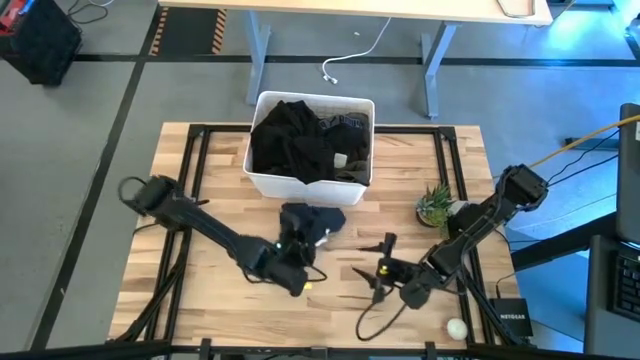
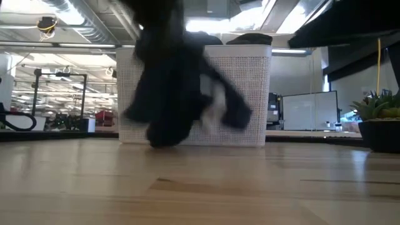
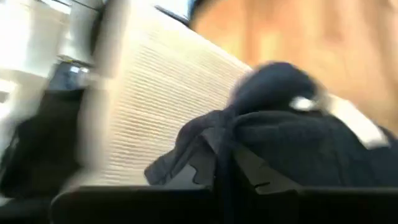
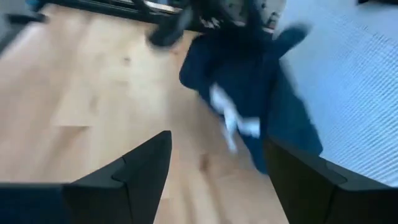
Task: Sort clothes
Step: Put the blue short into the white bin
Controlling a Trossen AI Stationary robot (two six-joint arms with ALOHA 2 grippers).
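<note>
Hanging from the left gripper [image 1: 300, 243], clamped on dark navy shorts [image 1: 312, 219] just before the white bin [image 1: 262, 176]. Spread wide and empty nearby: right gripper [image 1: 382, 268]. One pair lifted; black clothes [image 1: 300, 140] heaped inside, uncountable.

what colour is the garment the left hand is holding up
Dark navy shorts with a white drawstring, clearest in the right wrist view.

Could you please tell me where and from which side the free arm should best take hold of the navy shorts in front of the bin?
The navy shorts hang bunched from the left tool, just in front of the white bin. The open right tool would probably do best to pinch the loose lower fold near the white drawstring, coming in low from the table's open front side, away from the bin wall.
</note>
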